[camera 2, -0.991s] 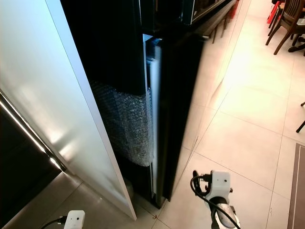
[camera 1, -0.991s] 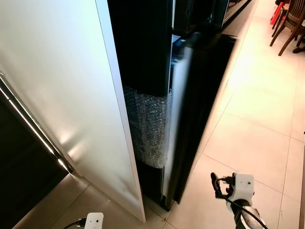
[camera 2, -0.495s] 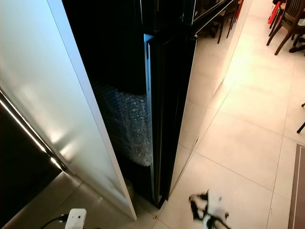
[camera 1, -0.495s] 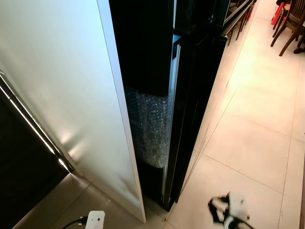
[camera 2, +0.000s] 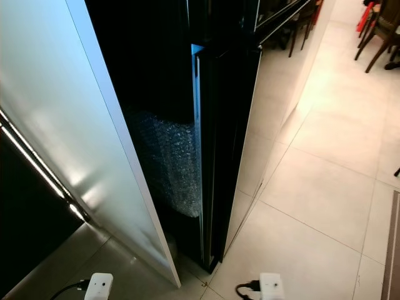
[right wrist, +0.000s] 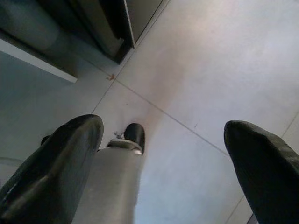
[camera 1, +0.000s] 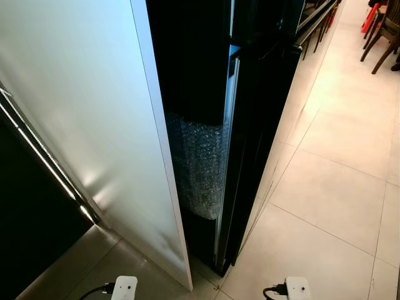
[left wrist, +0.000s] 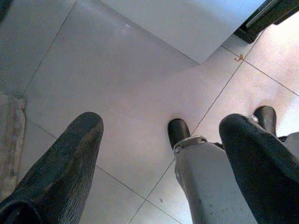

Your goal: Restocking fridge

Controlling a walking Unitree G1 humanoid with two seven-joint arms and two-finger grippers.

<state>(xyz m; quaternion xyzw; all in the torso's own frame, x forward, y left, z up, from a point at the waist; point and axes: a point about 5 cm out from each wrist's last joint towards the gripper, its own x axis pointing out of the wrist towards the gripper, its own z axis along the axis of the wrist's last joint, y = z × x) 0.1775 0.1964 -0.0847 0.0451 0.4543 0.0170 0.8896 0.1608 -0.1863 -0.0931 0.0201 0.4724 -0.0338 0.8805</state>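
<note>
Your fridge (camera 1: 250, 125) stands just ahead, seen edge-on, its black door (camera 2: 228, 144) looking shut or nearly so against the cabinet, with a patch of bubble wrap (camera 1: 200, 162) on its near side and a pale panel (camera 1: 81, 112) close on the left. Both arms hang low: the left gripper (left wrist: 161, 158) and the right gripper (right wrist: 163, 154) point down at the floor (camera 1: 337, 187), each with its fingers spread wide and holding nothing. The main risk, as I judge it, is the tight gap between the panel and the fridge: if you swing an arm up without stepping clear, the wrist could catch the door edge or scrape the panel. The glossy black door also gives little to see, so you could misjudge where its edge is and reach short. I cannot tell whether the door has sealed; if it has not, cold would leak. The floor is pale glossy tile with thin grout lines, likely slick underfoot, so step gently. The room runs on to the far right, where wooden chairs (camera 1: 381, 31) stand well apart from you.
</note>
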